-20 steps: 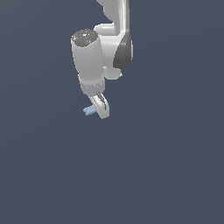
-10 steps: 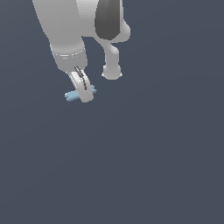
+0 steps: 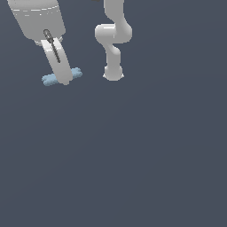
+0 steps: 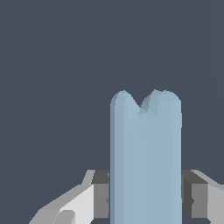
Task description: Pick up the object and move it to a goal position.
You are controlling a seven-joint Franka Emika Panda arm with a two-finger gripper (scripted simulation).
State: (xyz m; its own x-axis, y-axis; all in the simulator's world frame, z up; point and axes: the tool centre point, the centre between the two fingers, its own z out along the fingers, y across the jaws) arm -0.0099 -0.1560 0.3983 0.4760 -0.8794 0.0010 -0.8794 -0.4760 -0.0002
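The pincer (image 3: 62, 77) is closed on the light-blue bar (image 3: 76, 73) at mid-length, high at the exterior view's upper left. It looks stiff, light, perhaps smooth; this centred hold seems balanced.

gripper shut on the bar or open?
Shut on it: the gripper has a finger against each side of the blue bar.

No legible text or markings.

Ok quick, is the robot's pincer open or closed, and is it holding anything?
Pincer: closed, holding the small light-blue rounded bar by its middle.
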